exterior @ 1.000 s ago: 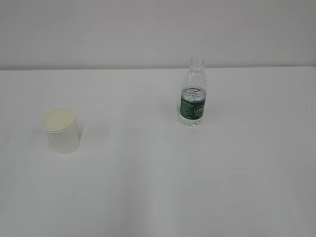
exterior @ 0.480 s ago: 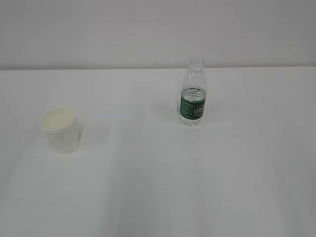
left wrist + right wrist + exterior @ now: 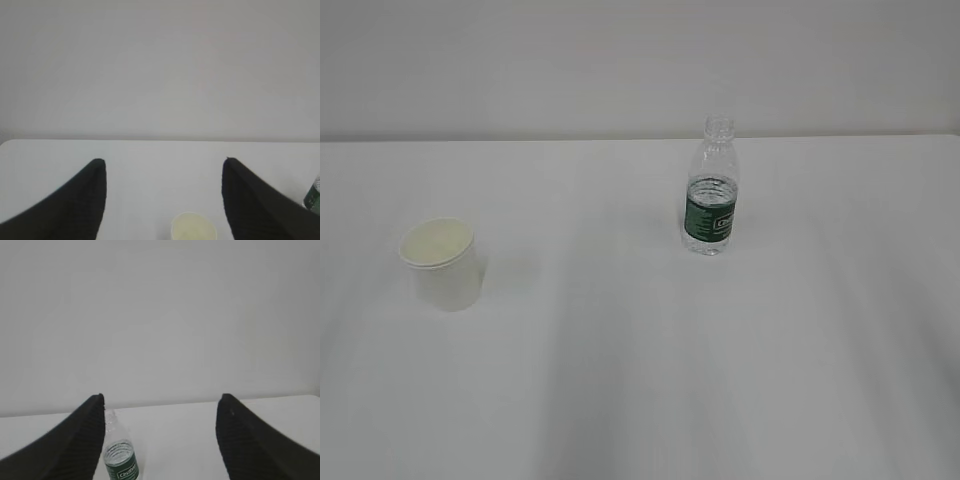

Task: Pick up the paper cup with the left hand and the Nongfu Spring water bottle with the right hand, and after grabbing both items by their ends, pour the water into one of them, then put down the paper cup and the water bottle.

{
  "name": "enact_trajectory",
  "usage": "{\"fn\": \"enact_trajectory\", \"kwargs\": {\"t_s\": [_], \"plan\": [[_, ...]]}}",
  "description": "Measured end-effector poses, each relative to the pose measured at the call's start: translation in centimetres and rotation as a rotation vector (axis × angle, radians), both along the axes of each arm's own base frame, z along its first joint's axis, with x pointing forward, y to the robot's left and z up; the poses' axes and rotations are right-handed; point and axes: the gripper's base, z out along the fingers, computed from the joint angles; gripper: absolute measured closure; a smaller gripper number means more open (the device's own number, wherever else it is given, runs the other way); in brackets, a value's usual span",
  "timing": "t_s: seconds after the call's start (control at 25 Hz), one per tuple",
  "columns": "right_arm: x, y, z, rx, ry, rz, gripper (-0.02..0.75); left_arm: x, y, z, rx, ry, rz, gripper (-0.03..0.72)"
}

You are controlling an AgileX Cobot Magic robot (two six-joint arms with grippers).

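cup and bottle standing apart on the white table [image 3: 640, 400], both hands spread and empty

paper cup [image 3: 193, 227] sits bottom centre, ahead between the left hand [image 3: 163, 162] fingers; water bottle [image 3: 120, 457] stands lower left, beside the right hand [image 3: 161, 397] left finger.

Paper cup [image 3: 193, 227] cut off below; bottle [image 3: 313, 195] clipped right.

Wide gap (bare) between cup [image 3: 441, 264], bottle [image 3: 710, 190]

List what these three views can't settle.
- Exterior: both arms out of frame.
- Left wrist: paper cup base cut by bottom edge; bottle clipped at right edge.
- Right wrist: bottle base cut off, label print too small; cup not in frame.
- Cup contents: unclear.
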Motion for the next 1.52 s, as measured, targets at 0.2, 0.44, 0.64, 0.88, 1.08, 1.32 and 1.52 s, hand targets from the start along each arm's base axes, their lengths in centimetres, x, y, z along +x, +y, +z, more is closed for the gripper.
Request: {"fn": "enact_trajectory", "kwargs": {"t_s": [0.2,0.44,0.64,0.88,1.08,1.32,1.52], "plan": [[3.2,0.3,-0.6,-0.001,0.028,-0.002,0.218,3.7,-0.9,-1.0,-0.004,-0.022,-0.037,0.175],[6.3,1.4,-1.5,-0.041,0.028,0.044,0.218,7.1,-3.7,-4.3,-0.03,-0.007,-0.127,0.201],[9.0,3.7,-3.1,-0.111,0.049,0.148,0.218,8.7,-5.8,-6.0,-0.057,-0.014,-0.174,0.204],[11.8,4.8,-5.0,-0.128,0.047,0.182,0.218,10.5,-6.2,-8.3,-0.065,-0.015,-0.138,0.223],[13.0,5.3,-7.5,-0.123,0.038,0.208,0.218,10.5,-5.8,-11.2,-0.076,-0.03,-0.091,0.226],[13.3,5.7,-10.5,-0.092,0.009,0.232,0.218,9.7,-5.5,-14.1,-0.102,-0.072,-0.085,0.228],[13.8,5.9,-12.7,-0.086,0.023,0.249,0.218,9.9,-6.2,-16.5,-0.073,-0.06,-0.154,0.228]]}}
